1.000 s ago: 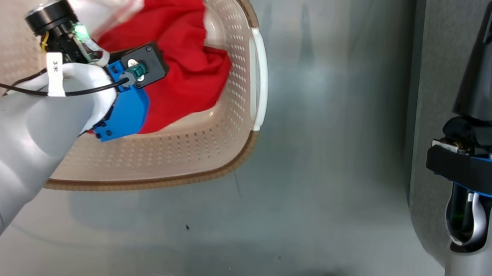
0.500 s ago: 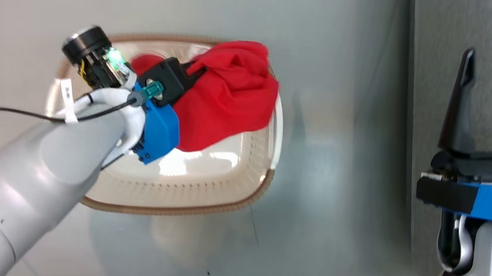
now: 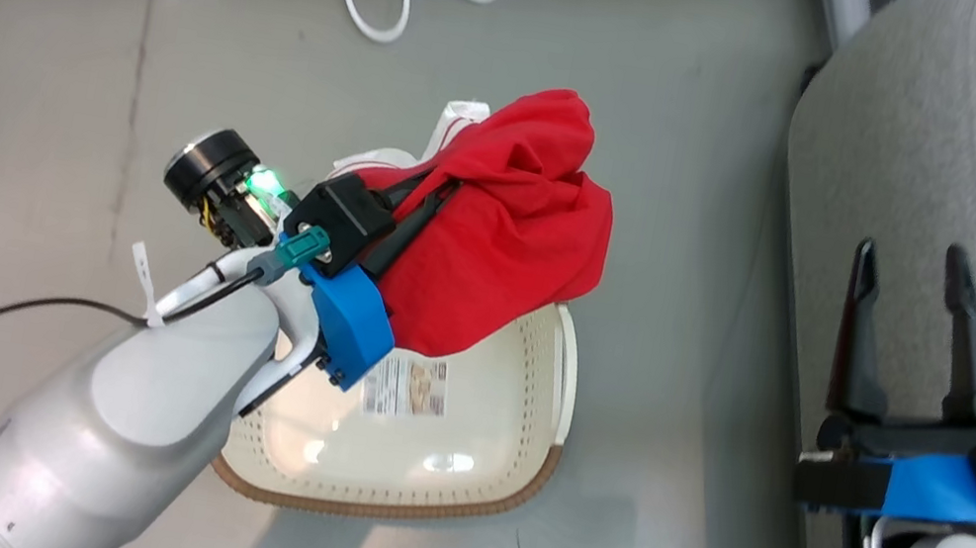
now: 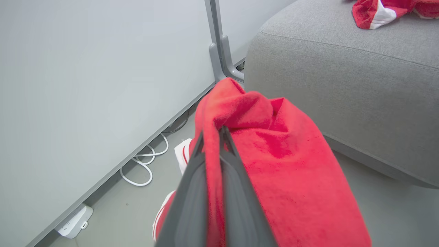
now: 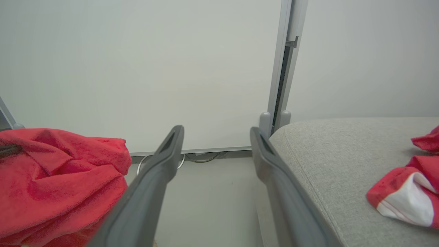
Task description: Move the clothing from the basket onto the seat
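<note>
Altogether one basket [image 3: 396,511], two red garments [image 3: 506,227].

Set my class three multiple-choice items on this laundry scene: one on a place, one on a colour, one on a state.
1. Where is the red garment pinched by the left gripper?
A. spread flat on the floor
B. held up over the basket
C. hanging on a wall hook

2. What colour is the basket's rim?
A. blue
B. green
C. brown

3. How is the right gripper?
A. open and empty
B. shut on cloth
C. shut on a handle

Key:
1 B: it hangs from the shut fingers, above the basket's bare bottom.
2 C: a brown woven-look band edges the cream wall.
3 A: its two fingers stand apart with nothing between them.
</note>
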{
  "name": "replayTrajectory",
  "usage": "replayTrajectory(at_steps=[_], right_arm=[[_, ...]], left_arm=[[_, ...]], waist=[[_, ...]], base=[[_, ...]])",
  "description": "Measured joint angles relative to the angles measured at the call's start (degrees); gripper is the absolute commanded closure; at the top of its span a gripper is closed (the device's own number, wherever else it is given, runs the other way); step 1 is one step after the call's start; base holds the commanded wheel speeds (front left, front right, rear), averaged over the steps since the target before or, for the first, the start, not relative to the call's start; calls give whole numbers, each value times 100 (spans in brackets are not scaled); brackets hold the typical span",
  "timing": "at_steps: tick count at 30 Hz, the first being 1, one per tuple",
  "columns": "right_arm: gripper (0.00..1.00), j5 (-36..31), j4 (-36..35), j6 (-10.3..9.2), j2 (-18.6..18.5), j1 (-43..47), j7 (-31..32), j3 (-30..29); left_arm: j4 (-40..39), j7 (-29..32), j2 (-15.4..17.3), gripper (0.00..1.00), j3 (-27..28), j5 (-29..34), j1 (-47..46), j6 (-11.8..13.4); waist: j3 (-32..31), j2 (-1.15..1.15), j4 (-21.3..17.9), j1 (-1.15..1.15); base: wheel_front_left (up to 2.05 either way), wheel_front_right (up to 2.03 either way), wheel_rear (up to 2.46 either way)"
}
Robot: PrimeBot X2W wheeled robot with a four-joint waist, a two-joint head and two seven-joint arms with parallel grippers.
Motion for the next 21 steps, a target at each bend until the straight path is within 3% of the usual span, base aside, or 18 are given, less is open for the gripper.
replayTrajectory(at_steps=[8,21], right_arm=[[0,21,172,0,-30,472,-1,198],[0,116,376,0,-44,1100,0,482]], left_arm=[[-344,-1,-30,100,444,101,448,29],[-427,-1,-244,100,693,191,767,-103]], waist=[[-861,0,107,0],[-1876,0,215,1]], base=[[0,0,0],[0,0,0]])
